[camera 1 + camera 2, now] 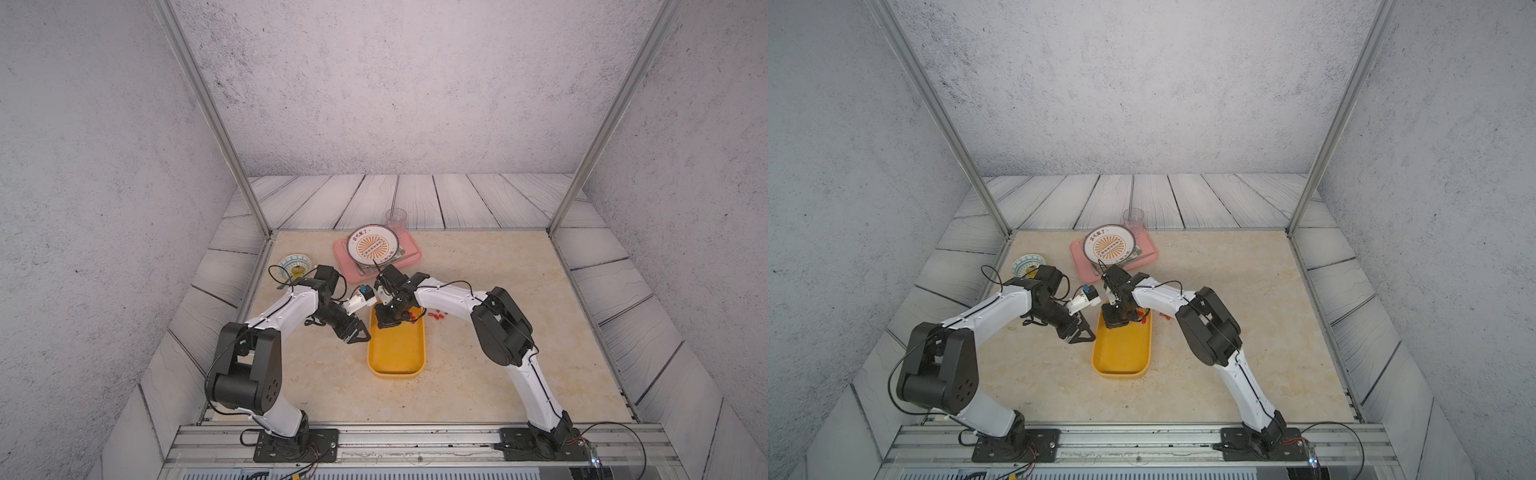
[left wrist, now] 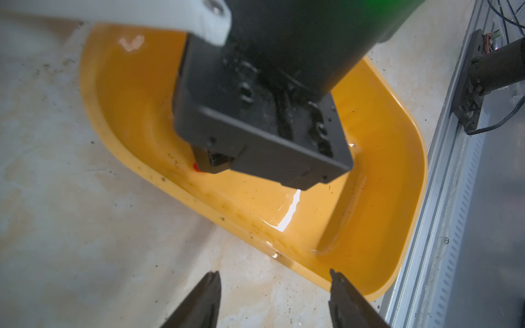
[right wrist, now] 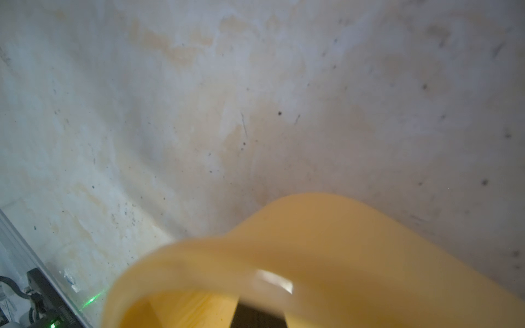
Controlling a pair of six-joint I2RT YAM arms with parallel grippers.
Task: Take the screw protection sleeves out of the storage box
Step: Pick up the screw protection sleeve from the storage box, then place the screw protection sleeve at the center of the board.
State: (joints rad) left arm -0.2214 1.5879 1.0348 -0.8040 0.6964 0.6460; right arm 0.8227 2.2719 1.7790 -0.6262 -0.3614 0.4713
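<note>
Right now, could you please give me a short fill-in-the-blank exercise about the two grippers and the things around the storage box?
The right gripper reaches down into the far end of the ____ storage box.
The left gripper hovers beside the box with its jaws ____.
Several red screw protection sleeves lie outside the box on the ____.
The round patterned plate rests on the ____ tray.
Missing words: yellow; open; table; pink.
</note>
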